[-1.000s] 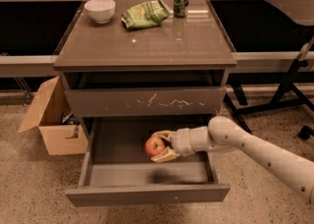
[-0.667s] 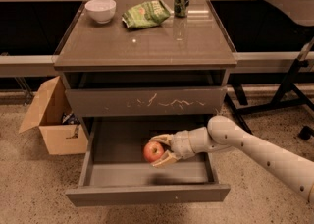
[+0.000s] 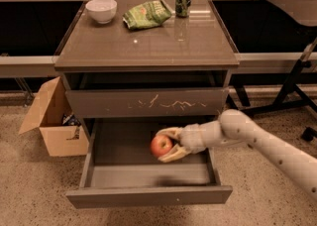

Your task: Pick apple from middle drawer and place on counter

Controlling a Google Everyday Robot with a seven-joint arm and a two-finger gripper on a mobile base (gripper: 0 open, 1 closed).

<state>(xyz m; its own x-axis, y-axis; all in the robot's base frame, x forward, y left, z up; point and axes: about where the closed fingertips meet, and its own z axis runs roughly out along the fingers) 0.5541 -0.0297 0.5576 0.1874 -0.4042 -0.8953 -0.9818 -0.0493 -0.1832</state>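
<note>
The red apple (image 3: 161, 145) with yellowish patches is held between the fingers of my gripper (image 3: 166, 144), inside the pulled-out middle drawer (image 3: 148, 196), near its back. The gripper reaches in from the right on a pale arm; one finger (image 3: 169, 132) lies over the apple, the other (image 3: 171, 154) under it. Whether the apple rests on the drawer floor or hangs just above it cannot be told. The counter (image 3: 148, 46) is the glossy grey-brown top slab of the cabinet, above the drawer.
On the counter stand a white bowl (image 3: 101, 10), a green chip bag (image 3: 147, 14) and a green can (image 3: 184, 0). The scratched upper drawer front (image 3: 148, 102) overhangs the open drawer. A cardboard box (image 3: 52, 118) sits on the floor at left, a dark stand (image 3: 292, 86) at right.
The gripper and the apple have stayed at about the same spot in the drawer, shifting slightly; the fingers remain around the apple.
</note>
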